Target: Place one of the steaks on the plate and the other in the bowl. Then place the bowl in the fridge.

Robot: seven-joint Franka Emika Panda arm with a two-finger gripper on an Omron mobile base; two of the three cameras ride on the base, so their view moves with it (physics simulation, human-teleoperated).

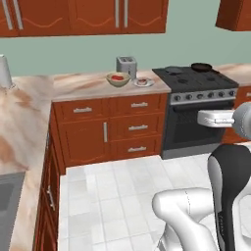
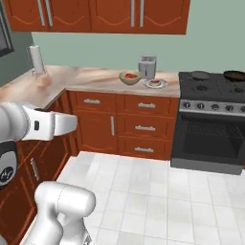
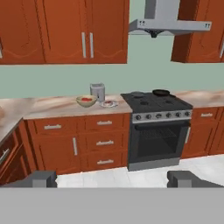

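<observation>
Both steaks look placed; drive to the far counter, grasp glossy tan round bowl (image 3: 86, 101) by its rim (beside speckled-rim white plate (image 3: 108, 104)) with the wide-open, empty gripper (image 3: 111, 179)

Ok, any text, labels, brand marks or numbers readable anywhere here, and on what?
None readable.
Stove: the knobs carry no legible markings.
Toaster: plain, no brand visible.
Bowl and plate: no print.
Robot arm: a small pale mark on the dark joint, too blurred to read.
</observation>
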